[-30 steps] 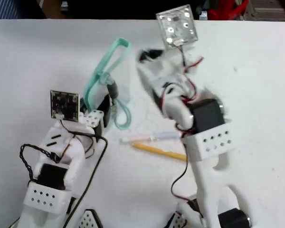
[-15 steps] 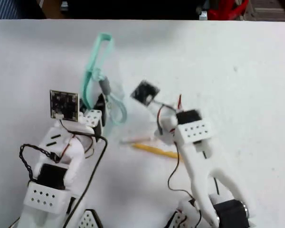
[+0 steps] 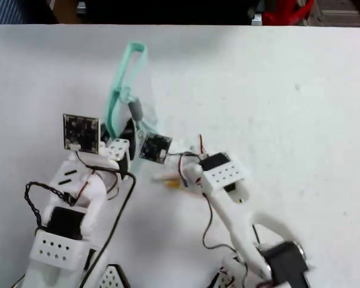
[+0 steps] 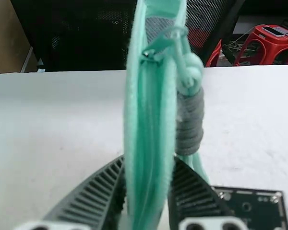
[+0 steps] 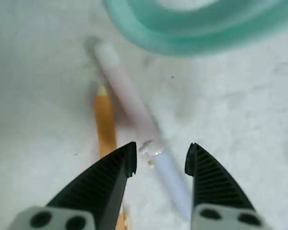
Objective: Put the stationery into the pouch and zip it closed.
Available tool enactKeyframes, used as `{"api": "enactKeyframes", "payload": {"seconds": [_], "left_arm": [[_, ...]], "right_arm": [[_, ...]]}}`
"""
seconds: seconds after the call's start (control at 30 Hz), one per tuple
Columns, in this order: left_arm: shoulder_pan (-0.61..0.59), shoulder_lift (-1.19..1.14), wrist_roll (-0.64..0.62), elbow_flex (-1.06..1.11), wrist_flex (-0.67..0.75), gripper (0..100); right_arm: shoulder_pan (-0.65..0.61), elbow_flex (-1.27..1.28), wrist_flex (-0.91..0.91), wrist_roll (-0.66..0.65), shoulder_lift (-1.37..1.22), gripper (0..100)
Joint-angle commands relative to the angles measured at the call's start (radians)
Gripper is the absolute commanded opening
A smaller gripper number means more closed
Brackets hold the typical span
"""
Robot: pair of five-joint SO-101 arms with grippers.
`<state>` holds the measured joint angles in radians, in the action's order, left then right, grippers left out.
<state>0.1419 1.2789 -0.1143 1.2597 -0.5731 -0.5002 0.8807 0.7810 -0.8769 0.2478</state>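
White tabletop (image 3: 300, 120) bears a mint-green clear-sided zip pouch (image 4: 151, 96), stood on edge and pinched by the left gripper (image 4: 149, 165). Beside the pouch lie a pale pink-and-white pen (image 5: 129, 110) and a yellow wooden pencil (image 5: 104, 122); the right gripper (image 5: 162, 153) hangs parted over the pen. Likely picking it up: lower, then close squarely.

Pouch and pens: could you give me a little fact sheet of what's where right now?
pouch: teal, upright on edge, clamped by the left fingers
right fingers: open, above the pen
pen: pale, lying on the table
pencil: yellow, beside the pen
packed so far: pen and pencil both outside the pouch
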Motion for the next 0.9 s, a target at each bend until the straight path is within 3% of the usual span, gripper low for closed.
{"api": "enactKeyframes", "payload": {"seconds": [0.0, 0.33, 0.47, 0.6, 0.87], "left_arm": [[0.001, 0.018, 0.009, -0.009, 0.029, 12], [0.001, 0.018, 0.009, -0.009, 0.029, 12], [0.001, 0.018, 0.009, -0.008, 0.029, 12], [0.001, 0.018, 0.009, -0.008, 0.029, 12], [0.001, 0.018, 0.009, -0.008, 0.031, 12]], "right_arm": [[0.024, -0.048, -0.027, -0.028, -0.104, 16.3], [0.050, -0.138, 0.027, -0.028, -0.193, 14.6], [0.067, -0.135, 0.002, -0.095, -0.194, 0.8], [0.168, -0.133, 0.015, -0.199, -0.186, 1.8], [0.384, -0.167, 0.036, -0.176, -0.001, 1.8]]}}
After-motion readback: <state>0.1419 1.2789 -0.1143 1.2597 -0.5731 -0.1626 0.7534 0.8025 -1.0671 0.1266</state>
